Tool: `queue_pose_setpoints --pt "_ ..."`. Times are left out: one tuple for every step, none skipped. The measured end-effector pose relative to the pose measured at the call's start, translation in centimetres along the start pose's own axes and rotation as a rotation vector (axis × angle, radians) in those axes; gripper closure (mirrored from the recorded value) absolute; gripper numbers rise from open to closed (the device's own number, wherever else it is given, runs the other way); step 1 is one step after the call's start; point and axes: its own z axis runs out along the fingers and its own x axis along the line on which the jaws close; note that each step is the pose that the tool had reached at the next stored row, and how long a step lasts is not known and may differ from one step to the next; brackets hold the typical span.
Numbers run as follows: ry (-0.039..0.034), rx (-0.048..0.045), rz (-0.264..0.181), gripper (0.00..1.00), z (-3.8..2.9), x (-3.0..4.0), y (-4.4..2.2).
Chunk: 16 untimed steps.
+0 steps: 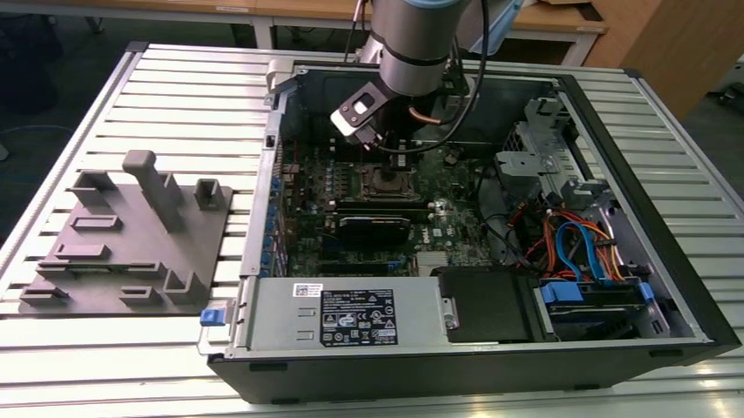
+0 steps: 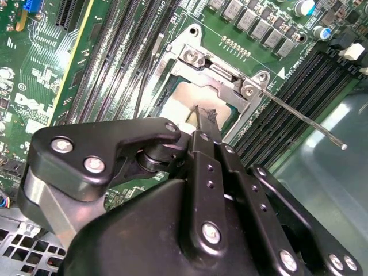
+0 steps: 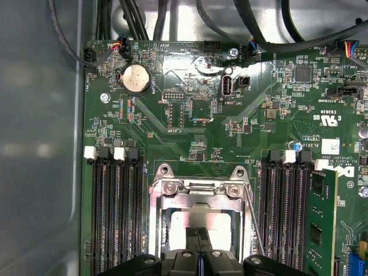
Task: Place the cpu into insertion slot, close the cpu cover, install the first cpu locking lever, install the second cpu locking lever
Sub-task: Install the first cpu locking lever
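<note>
where your narrow black fingers (image 3: 192,238) press together on nothing, the gripper (image 2: 204,118) tips over the cpu (image 3: 178,224), a dull silver square framed by the shiny cpu cover (image 3: 201,201) in the insertion slot (image 3: 156,221); a thin wire lever (image 2: 305,119) juts aside.

Slatted metal bench (image 1: 139,78): grey fixture plate (image 1: 128,244) at exterior view's left, open PC case (image 1: 465,370) beside it. Inside case: grey power-supply box (image 1: 337,315), black drive (image 1: 494,305), blue and orange cables (image 1: 581,248). First wrist view: coin cell (image 3: 136,78), black memory slots (image 3: 115,213), one green memory module (image 3: 322,224) seated.
</note>
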Motion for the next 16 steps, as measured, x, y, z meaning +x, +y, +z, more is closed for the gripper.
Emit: queue_pose_setpoints --pt "-0.0001 0.0 0.0 0.9 -0.05 0.0 0.0" --pt "0.0 0.0 0.0 0.9 -0.09 0.0 0.0" --pt "0.0002 -0.0001 0.0 0.9 -0.14 0.01 0.0" --pt "0.0001 0.0 0.0 0.9 -0.19 0.01 -0.01" --pt "0.0001 -0.0001 0.0 0.9 -0.25 0.01 -0.01" --pt "0.0002 -0.0001 0.0 0.9 -0.31 0.01 -0.01" --pt "0.0001 -0.0001 0.0 0.9 -0.39 0.01 -0.01" --pt "0.0001 -0.0001 0.0 0.9 -0.48 0.01 -0.02" --pt "0.0002 -0.0001 0.0 0.9 -0.56 0.02 -0.02" --pt "0.0002 -0.0001 0.0 0.9 -0.66 0.02 -0.02" --pt "0.0002 -0.0001 0.0 0.9 -0.75 0.02 -0.02" --pt "0.0002 -0.0001 0.0 0.9 -0.85 0.03 -0.03" --pt "0.0002 -0.0001 0.0 0.9 -0.97 0.03 -0.03" --pt "0.0002 -0.0001 0.0 0.9 -1.06 0.03 -0.03" --pt "0.0004 -0.0002 0.0 0.9 -1.07 0.04 -0.03" --pt "0.0003 -0.0002 0.0 0.9 -1.07 0.04 -0.03"
